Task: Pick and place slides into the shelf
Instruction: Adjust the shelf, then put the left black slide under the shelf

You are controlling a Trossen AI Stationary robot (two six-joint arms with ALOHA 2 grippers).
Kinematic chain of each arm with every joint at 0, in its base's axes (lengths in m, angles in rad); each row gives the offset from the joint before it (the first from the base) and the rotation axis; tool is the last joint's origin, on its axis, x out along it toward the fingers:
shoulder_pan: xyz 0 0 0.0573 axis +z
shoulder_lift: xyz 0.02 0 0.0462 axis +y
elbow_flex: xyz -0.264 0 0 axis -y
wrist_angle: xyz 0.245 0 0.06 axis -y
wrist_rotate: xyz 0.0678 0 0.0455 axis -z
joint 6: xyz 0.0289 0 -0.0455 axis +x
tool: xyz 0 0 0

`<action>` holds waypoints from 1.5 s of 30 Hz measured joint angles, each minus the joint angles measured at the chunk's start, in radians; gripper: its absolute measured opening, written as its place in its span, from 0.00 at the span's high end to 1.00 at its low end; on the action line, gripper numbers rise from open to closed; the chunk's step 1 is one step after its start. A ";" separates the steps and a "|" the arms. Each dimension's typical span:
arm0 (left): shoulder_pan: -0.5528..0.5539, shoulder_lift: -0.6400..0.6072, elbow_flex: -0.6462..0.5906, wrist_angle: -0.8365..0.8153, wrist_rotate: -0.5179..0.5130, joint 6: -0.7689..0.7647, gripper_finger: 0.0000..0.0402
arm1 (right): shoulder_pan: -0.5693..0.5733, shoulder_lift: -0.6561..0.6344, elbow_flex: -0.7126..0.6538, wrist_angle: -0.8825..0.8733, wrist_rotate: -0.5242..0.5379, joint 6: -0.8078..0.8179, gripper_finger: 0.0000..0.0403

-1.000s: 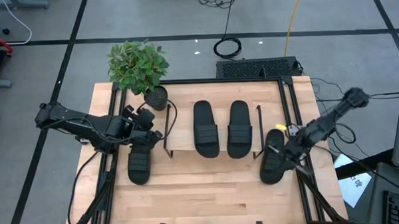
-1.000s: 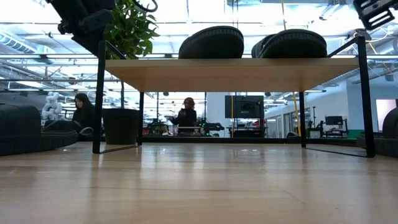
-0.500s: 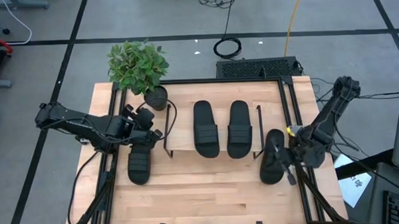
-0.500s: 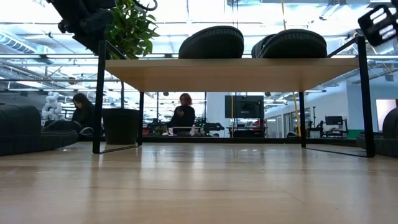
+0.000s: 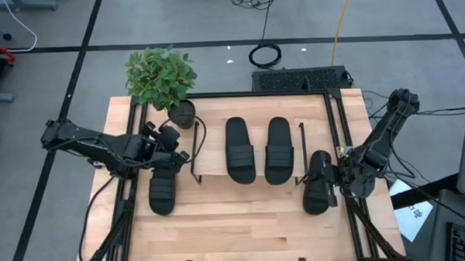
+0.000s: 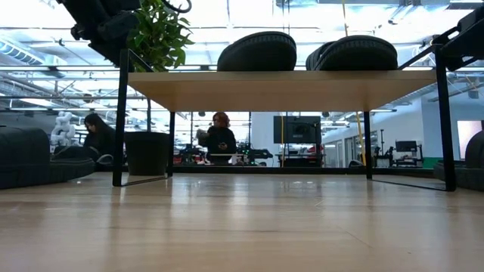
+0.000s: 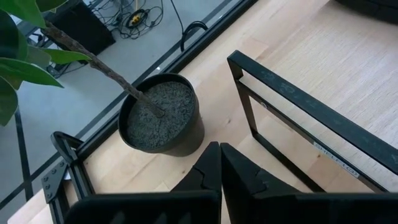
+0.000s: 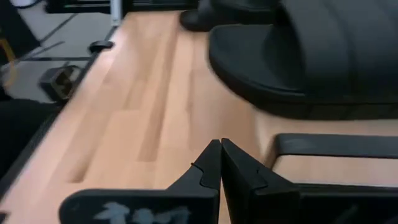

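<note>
Here's the shelf, a low light-wood board on thin black wire legs in the middle of the table, and two of the black slides already sit side by side on top of it, one nearer the plant and its partner just beside it, toes rounded, wide straps across long oval soles. That's the worry: the board has only about a slide's width bare at the plant-side end, so any newcomer pushed in could shove a parked slide off the edge or catch on a wire leg. Two slides wait on the tabletop, one off the shelf's plant-side end, another off the opposite end. The left gripper hovers right at the top of its slide, near the shelf's leg and the potted plant, fingers pinched together on nothing; a careless swing there could clip pot or leg. The right gripper hovers well above its slide, fingers also clenched and empty, so it must spread them before any grab, or it'll merely nudge the slide along the wood.
</note>
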 joint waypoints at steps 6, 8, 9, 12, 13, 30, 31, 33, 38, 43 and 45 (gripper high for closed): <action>0.000 0.000 0.000 0.006 0.000 0.000 0.97 | 0.000 0.000 0.000 -0.041 0.067 0.047 1.00; 0.000 0.000 0.000 0.006 0.000 0.000 0.96 | 0.000 0.000 0.000 -0.064 0.090 0.068 1.00; 0.000 0.000 0.000 0.007 0.000 0.000 0.96 | -0.001 0.000 0.000 -0.076 0.098 0.075 1.00; 0.000 0.000 0.000 0.014 0.000 0.010 0.96 | -0.009 0.000 0.000 -0.099 0.115 0.095 1.00; 0.000 0.000 0.000 0.018 0.001 0.015 0.97 | -0.012 0.000 0.000 -0.101 0.122 0.100 1.00; 0.000 0.000 0.000 0.020 0.002 0.024 0.99 | -0.028 -0.012 -0.001 -0.121 0.152 0.097 1.00; 0.000 0.000 0.000 0.020 0.002 0.025 0.99 | -0.028 -0.012 -0.001 -0.120 0.156 0.096 1.00; 0.000 0.000 0.000 0.020 0.002 0.031 0.99 | -0.028 -0.012 -0.001 -0.120 0.175 0.096 1.00; 0.000 0.000 0.000 0.020 0.002 0.032 0.96 | -0.028 -0.017 -0.001 -0.119 0.192 0.092 1.00; 0.000 0.000 0.000 0.020 0.002 0.056 0.96 | -0.028 -0.018 -0.001 -0.067 0.188 0.042 1.00; -0.002 0.000 0.000 0.020 -0.008 0.072 0.98 | -0.025 -0.019 -0.001 0.013 0.146 -0.036 1.00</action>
